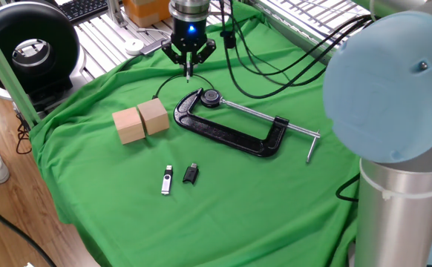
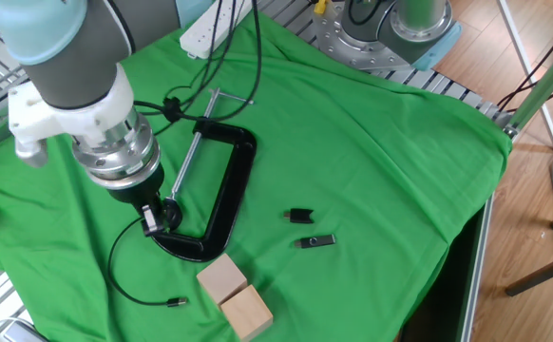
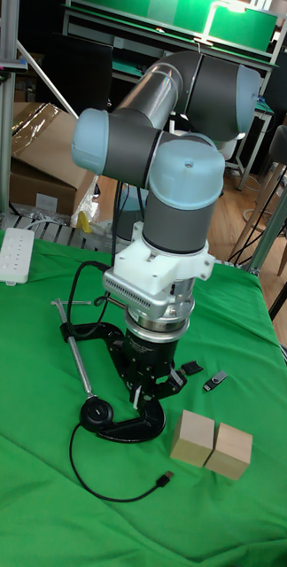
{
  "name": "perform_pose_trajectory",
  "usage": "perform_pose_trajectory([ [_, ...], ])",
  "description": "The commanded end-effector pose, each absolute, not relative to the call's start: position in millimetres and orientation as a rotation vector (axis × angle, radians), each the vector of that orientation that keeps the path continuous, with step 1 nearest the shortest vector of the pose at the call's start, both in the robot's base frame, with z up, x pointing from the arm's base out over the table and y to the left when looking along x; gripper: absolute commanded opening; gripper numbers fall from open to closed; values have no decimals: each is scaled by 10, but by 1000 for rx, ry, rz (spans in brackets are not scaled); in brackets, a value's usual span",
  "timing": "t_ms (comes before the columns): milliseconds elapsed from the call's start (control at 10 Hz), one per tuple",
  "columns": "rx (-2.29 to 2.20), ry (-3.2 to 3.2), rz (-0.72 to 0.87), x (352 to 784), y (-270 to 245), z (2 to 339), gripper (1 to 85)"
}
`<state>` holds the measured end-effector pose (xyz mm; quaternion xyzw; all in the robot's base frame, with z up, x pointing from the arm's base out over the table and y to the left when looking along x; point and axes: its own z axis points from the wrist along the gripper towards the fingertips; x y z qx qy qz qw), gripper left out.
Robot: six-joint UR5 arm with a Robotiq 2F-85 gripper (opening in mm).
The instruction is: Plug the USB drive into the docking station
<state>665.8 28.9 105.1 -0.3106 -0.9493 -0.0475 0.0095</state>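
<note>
Fingers of the gripper (image 1: 188,67) hang over the cloth pointing down; in one fixed view they look drawn close together with nothing between them, though the tips are too small to be sure, so I cannot tell their state. They hover above the thin black cable (image 2: 124,275) that loops on the cloth, just beside the round black USB hub held in the black clamp (image 1: 231,126).

The silver USB drive (image 1: 167,179) lies flat on the green cloth (image 1: 223,200), near its middle in that view, well apart from the gripper. Just beside it sits a small black plug-like piece (image 1: 191,173), apart from it and not touching. Two wooden blocks (image 1: 142,121) stand side by side between the drive and the gripper. A white power strip (image 3: 15,255) rests at the cloth's far edge in the tall view.

The round hub looks to be the docking station; the cable's free plug (image 3: 164,479) lies loose near the blocks.

By my reading, the task is at its start: the drive is untouched. Next the arm needs to travel across to the drive, spread its fingers and line them up with the drive's long sides before lowering.
</note>
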Motion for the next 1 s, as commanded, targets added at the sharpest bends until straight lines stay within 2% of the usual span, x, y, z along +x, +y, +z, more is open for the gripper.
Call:
perform_pose_trajectory([
  [0,-1060,-2914,-181,6652,305,1053,17],
  [300,-1003,-2934,-171,6572,126,964,17],
  [800,-848,-3007,-30,6593,2,1056,17],
  [900,-844,-3010,-48,6608,28,1052,17],
])
